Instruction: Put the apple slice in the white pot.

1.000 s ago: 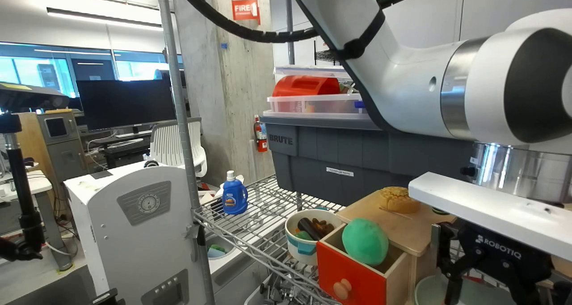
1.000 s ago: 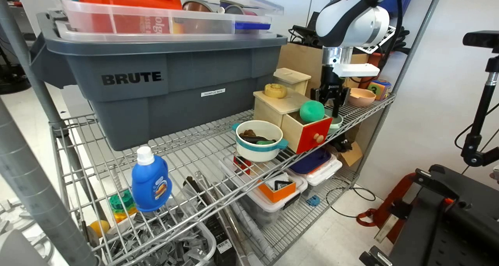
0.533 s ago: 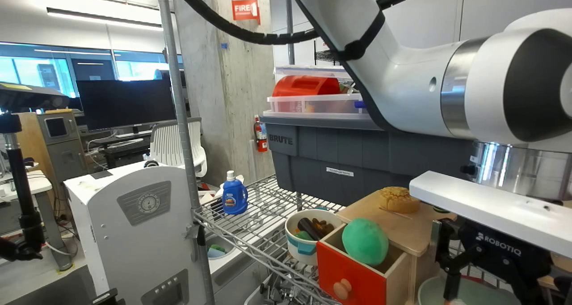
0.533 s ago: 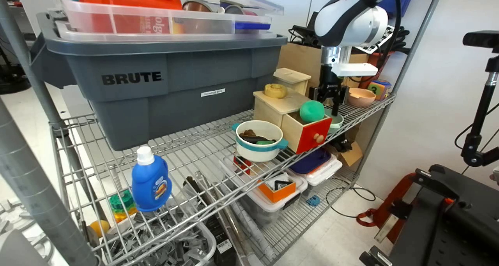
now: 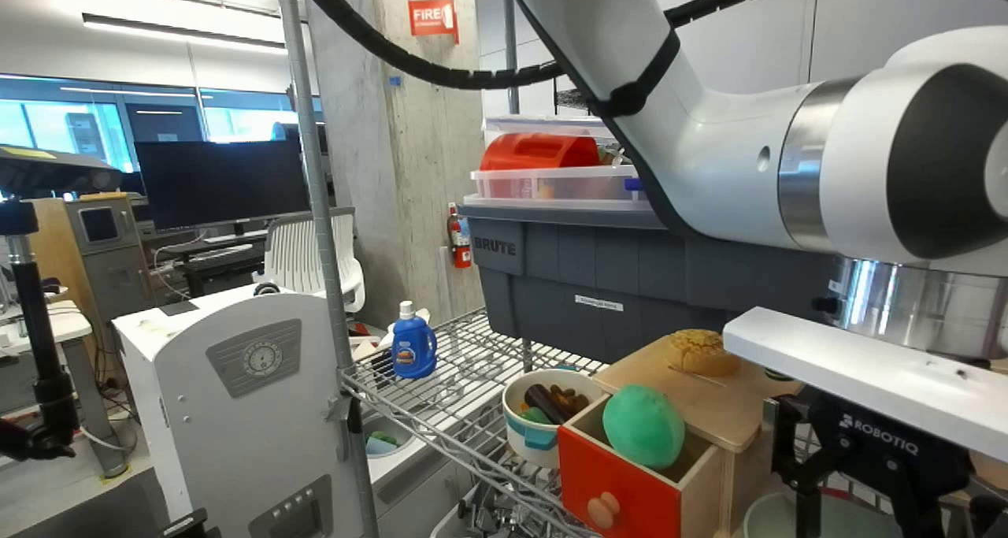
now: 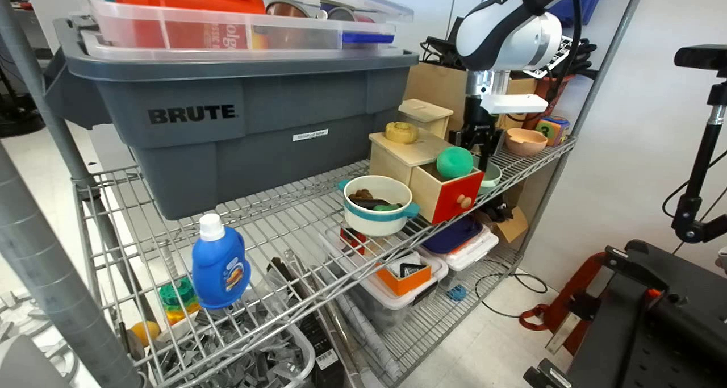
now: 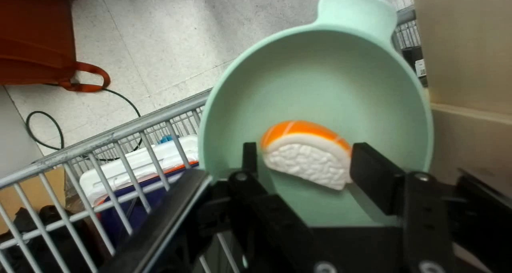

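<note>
Gripper point(image 7: 305, 157): slightly lower than half a second ago in both exterior views; fingers point(image 7: 250, 155) parted, a sliver of gap on the left.
Mint green pot point(image 7: 332, 77): directly beneath me, presumably so I can pick the slice out of it.
Apple slice point(image 7: 308, 157): between my fingers, within the pot's rim in the wrist view; probably about to be gripped, though whether it touches the bottom I cannot tell.
Wooden box point(image 5: 732, 410): just left of the pot in an exterior view, so rising straight up should suit me best.
</note>
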